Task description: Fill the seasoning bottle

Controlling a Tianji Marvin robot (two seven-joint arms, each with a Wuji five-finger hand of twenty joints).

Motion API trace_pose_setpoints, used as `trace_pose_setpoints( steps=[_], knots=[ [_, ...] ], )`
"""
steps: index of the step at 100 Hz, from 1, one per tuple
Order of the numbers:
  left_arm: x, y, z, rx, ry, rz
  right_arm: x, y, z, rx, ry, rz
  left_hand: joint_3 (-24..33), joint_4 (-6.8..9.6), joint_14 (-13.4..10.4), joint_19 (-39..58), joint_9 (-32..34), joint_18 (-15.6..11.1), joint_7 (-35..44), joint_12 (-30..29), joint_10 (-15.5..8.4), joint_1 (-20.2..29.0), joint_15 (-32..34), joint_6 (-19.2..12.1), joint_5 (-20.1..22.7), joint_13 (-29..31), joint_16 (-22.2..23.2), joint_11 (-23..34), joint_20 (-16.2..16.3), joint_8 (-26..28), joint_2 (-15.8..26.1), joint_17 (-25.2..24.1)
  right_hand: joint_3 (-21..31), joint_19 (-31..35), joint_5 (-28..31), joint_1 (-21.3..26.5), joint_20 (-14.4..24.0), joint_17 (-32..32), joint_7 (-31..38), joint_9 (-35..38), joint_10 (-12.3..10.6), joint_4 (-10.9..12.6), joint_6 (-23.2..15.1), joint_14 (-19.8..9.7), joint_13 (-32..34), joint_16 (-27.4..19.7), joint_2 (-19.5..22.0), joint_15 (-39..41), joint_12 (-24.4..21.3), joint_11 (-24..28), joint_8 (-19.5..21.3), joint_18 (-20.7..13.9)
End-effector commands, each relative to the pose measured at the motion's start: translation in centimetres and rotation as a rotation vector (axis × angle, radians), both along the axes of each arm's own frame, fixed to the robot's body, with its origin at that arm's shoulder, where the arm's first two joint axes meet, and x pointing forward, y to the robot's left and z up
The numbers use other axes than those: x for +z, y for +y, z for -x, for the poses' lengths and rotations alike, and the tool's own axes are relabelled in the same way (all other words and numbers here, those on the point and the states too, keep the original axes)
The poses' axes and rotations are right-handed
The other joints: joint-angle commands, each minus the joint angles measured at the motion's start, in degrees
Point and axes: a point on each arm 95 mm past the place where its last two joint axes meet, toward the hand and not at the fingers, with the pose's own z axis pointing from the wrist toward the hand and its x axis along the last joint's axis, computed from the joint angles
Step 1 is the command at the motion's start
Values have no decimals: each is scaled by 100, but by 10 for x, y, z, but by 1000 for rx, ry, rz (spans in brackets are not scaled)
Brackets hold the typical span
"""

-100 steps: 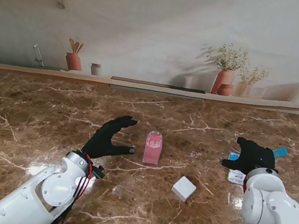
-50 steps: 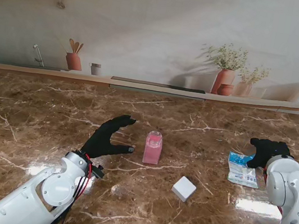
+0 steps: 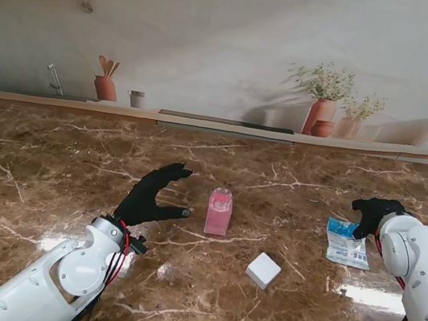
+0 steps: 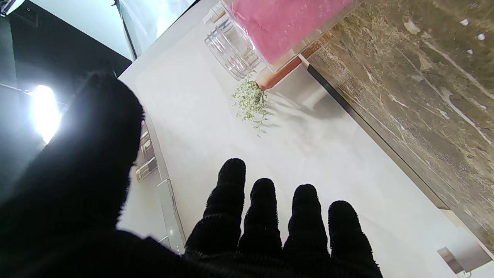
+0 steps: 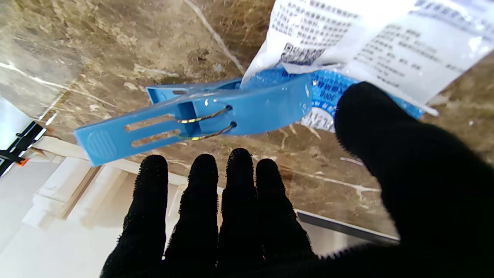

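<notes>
A clear seasoning bottle (image 3: 219,212) partly filled with pink grains stands upright mid-table; in the left wrist view the bottle (image 4: 285,27) is close ahead of the fingers. My left hand (image 3: 155,196) is open just to its left, thumb and fingers spread toward it without touching. A white and blue refill bag (image 3: 347,243) lies flat at the right, its far end closed by a blue clip (image 5: 200,116). My right hand (image 3: 374,214) hovers open over that far end, the thumb (image 5: 405,154) beside the clip, holding nothing.
A small white square block (image 3: 263,270) lies nearer to me, between the bottle and the bag. The marble table (image 3: 47,183) ends at a ledge with plant pots (image 3: 321,116) at the back wall.
My right hand moved right and slightly farther, off the bag's middle to its clipped far end, uncovering the bag. The left hand and bottle stayed nearly still.
</notes>
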Motion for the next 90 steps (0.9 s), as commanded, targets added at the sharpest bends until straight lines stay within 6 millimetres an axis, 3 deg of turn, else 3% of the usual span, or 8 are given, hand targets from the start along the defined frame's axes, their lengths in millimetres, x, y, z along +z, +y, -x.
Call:
trace_pose_setpoints(
  steps=[1, 27, 47, 65, 70, 74, 82, 90],
  knots=[
    [-2, 0, 2, -3, 7, -3, -7, -4, 0, 2, 30, -3, 19, 173, -82, 93, 220, -247, -29, -39, 3, 95, -21, 21, 98, 130, -75, -93, -58, -2, 136, -32, 270, 100, 124, -73, -103, 27, 80, 54, -77, -179, -69, -101, 113, -54, -241, 38, -93, 78, -68, 22],
    [-2, -2, 1, -6, 8, -10, -25, -8, -9, 28, 109, 11, 45, 166, -93, 71, 221, -259, -23, -36, -4, 101, -17, 17, 96, 135, -72, -89, -70, 3, 149, -32, 403, 186, 175, -33, -106, 69, 110, 228, -90, -237, -105, -32, 287, 82, -309, 223, -7, 237, -124, 31],
    [-2, -2, 2, -2, 8, -13, -40, -11, -9, 35, 138, 30, 66, 160, -90, 38, 221, -261, -10, -34, -3, 98, -13, 16, 106, 138, -69, -86, -84, 11, 156, -38, 674, 626, 435, 126, 78, 283, 501, 754, -492, -330, -162, -72, 645, 1321, -632, 1546, 1788, 1789, -134, 5],
    [-1, -3, 1, -1, 5, -15, -53, -11, -8, 46, 93, 33, 76, 155, -88, 25, 229, -259, -5, -31, -12, 94, -8, 15, 110, 148, -66, -80, -87, 13, 173, -28, 1005, 1172, 1755, 403, 203, 619, 2664, 1339, -1012, -419, -1733, -333, 879, 2271, -1105, 2959, 3323, 2831, 1704, 12],
    [0, -3, 1, -2, 5, -15, -55, -12, -7, 50, 77, 32, 77, 154, -96, 23, 225, -258, -5, -31, -12, 97, -10, 12, 111, 143, -67, -82, -88, 14, 182, -29, 881, 1302, 2100, 638, 226, 689, 3236, 1447, -1040, -1174, -2221, -356, 959, 2281, -1261, 3005, 3369, 2785, 2111, -2],
    [0, -3, 1, -2, 4, -16, -57, -12, -6, 51, 57, 29, 77, 152, -93, 22, 225, -256, -6, -31, -8, 95, -9, 9, 108, 146, -67, -82, -88, 14, 188, -28, 746, 1374, 2519, 817, 244, 728, 3652, 1500, -1033, -1436, -2693, -362, 986, 2263, -1321, 2990, 3328, 2706, 2314, -20],
    [0, -4, 1, 0, 4, -14, -60, -12, -5, 54, 25, 25, 76, 150, -88, 22, 231, -255, -1, -30, -12, 94, -7, 11, 117, 148, -66, -79, -87, 16, 190, -26, 710, 1483, 3010, 895, 245, 785, 3867, 1529, -906, -1409, -3020, -352, 1034, 1880, -1144, 2478, 2770, 2093, 2629, -57],
    [0, -4, 1, 1, 3, -13, -62, -12, -2, 49, 10, 6, 84, 151, -90, 22, 229, -254, 0, -31, -4, 104, -7, 16, 121, 147, -66, -82, -87, 16, 195, -27, 813, 1561, 3163, 1052, 192, 1016, 3948, 1946, -707, -1290, -3144, -166, 1462, 1051, -931, 1415, 1489, 1116, 3060, -30]
  ],
)
